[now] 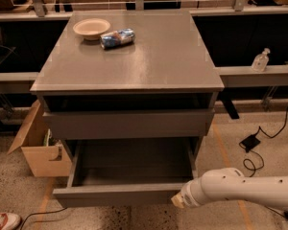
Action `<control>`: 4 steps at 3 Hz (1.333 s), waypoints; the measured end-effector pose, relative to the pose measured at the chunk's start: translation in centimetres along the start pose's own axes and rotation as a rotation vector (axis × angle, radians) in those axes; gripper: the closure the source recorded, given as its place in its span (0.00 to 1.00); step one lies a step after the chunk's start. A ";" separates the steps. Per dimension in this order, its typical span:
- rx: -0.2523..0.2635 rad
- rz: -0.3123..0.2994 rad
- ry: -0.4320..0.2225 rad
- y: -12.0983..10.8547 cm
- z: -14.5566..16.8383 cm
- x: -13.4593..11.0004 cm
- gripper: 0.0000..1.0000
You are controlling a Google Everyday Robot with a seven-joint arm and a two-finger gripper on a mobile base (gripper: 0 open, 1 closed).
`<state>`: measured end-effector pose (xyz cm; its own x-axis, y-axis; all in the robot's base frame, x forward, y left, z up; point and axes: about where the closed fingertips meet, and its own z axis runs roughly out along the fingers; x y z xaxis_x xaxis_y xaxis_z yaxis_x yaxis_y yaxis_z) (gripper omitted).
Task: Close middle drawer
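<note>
The middle drawer is a wide grey drawer with a slim flat front. It stands pulled well out of the grey cabinet, and its shallow box looks empty. My white arm comes in from the lower right. My gripper is at the right end of the drawer's front panel, pressed close against it. Above it, the taller grey front panel has a dark open gap between it and the cabinet top.
A cream bowl and a blue-and-white packet lie on the cabinet top. An open cardboard box stands to the left on the floor. A power adapter with cable lies to the right. A clear bottle stands on the right ledge. A shoe is at the lower left.
</note>
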<state>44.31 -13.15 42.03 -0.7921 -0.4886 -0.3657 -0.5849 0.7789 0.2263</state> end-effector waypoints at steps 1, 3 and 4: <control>0.003 -0.032 -0.091 -0.3 0.2 -2.3 1.00; 0.017 -0.114 -0.219 -0.9 1.3 -7.2 1.00; 0.048 -0.162 -0.259 -1.6 2.5 -10.7 1.00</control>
<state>54.16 -8.18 43.37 -0.6149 -0.4959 -0.6131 -0.6859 0.7201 0.1054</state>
